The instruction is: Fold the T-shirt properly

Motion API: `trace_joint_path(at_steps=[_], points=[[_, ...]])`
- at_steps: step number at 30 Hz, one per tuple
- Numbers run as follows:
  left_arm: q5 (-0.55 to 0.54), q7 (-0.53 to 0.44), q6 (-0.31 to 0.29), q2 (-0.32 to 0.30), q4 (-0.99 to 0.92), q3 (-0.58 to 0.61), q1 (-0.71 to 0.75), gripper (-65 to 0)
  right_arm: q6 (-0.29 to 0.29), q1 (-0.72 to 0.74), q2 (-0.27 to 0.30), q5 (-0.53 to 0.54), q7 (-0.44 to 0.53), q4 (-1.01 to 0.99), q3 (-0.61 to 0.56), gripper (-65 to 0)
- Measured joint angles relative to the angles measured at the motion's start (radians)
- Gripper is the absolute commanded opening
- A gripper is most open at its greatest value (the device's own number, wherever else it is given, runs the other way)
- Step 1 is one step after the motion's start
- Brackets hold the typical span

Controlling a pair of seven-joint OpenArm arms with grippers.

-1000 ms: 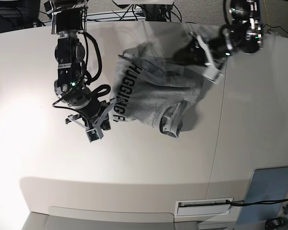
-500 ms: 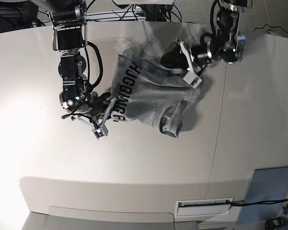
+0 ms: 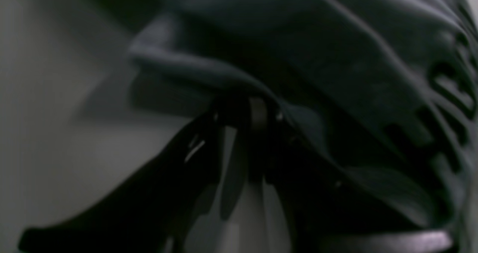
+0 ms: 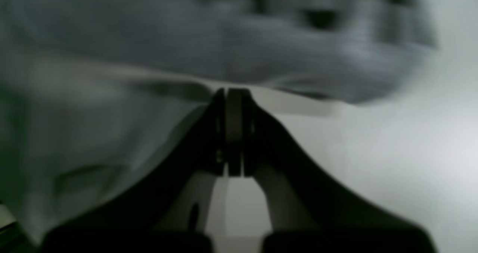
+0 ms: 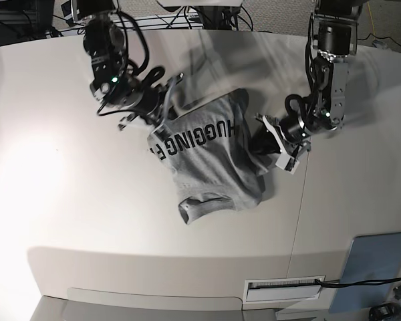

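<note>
The T-shirt (image 5: 210, 157) lies crumpled in the middle of the tabletop (image 5: 87, 221), with its black letters facing up. The right hand (image 5: 162, 115) is pinched closed on the shirt's edge by the letters. The left hand (image 5: 271, 144) is part open at a fold of cloth at the other side. A blue-grey panel (image 5: 374, 261) sits well apart, at the tabletop's corner
</note>
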Motion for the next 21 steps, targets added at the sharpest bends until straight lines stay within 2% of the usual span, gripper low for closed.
trace_joint_path(at_steps=[4, 8, 9, 11, 13, 17, 21], points=[[0.018, 0.018, 0.013, -0.005, -0.003, 0.000, -0.043, -54.7, -0.006, -0.016, 0.000, -0.042, -0.002, 0.074, -0.009, -65.0], [0.017, 0.041, 0.005, -0.005, 0.000, 0.001, -0.061, -55.2, -0.041, -0.019, 0.000, -0.043, -0.025, 0.117, 0.044, -65.0], [0.016, 0.058, 0.004, -0.008, 0.008, 0.001, -0.060, -57.5, -0.048, -0.026, 0.000, -0.043, -0.025, 0.128, 0.068, -65.0], [0.003, 0.117, 0.001, -0.020, 0.032, 0.003, -0.053, -61.6, -0.066, -0.050, 0.000, -0.043, -0.024, 0.154, 0.132, -65.0], [-0.036, 0.163, 0.024, -0.043, 0.071, 0.003, -0.035, -62.7, -0.071, -0.084, 0.000, -0.043, -0.024, 0.187, 0.213, -65.0], [-0.164, 0.198, 0.117, -0.124, 0.193, 0.003, 0.058, -64.0, -0.073, -0.173, -0.001, -0.008, -0.024, 0.262, 0.389, -65.0], [-0.109, 0.227, 0.168, -0.168, 0.355, -0.024, 0.221, -64.0, -0.073, -0.306, -0.004, 0.048, -0.025, 0.362, 0.560, -65.0]])
